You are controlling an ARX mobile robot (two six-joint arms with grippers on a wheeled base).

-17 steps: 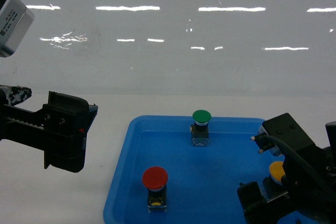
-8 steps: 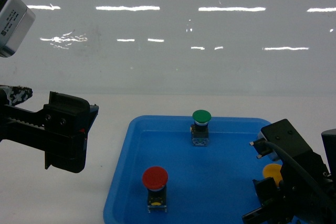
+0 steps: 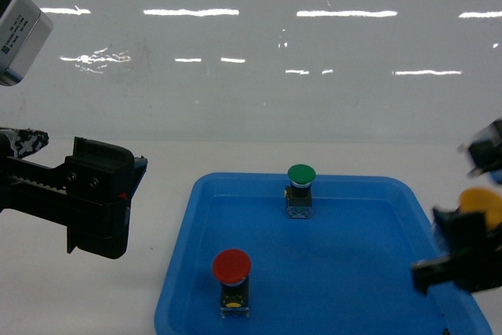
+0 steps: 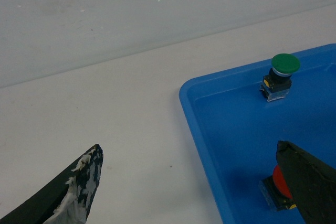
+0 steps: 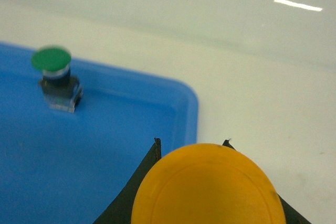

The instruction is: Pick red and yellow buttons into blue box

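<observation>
The right gripper [image 3: 469, 245] is clamped on the yellow button [image 3: 480, 206], holding it off the surface at the right edge of the head view, above the right rim of the shallow blue tray [image 3: 182, 272]; in the right wrist view the round, smooth yellow cap [image 5: 208, 188] fills the lower middle, seated between the two dark fingers [image 5: 128, 195], with white table [image 5: 262, 98] beyond the tray's corner. The red button [image 3: 232, 271] stands upright in the near left part of the tray, its round red cap above a dark block body with a small yellow mark on the front; in the left wrist view only a sliver of red shows behind a black finger [image 4: 310, 179]. A green-capped button [image 3: 300, 190] stands upright near the tray's far rim, well apart from the red one. The left gripper [image 3: 98, 205] hangs over the table left of the tray, its jaws spread wide and holding nothing.
</observation>
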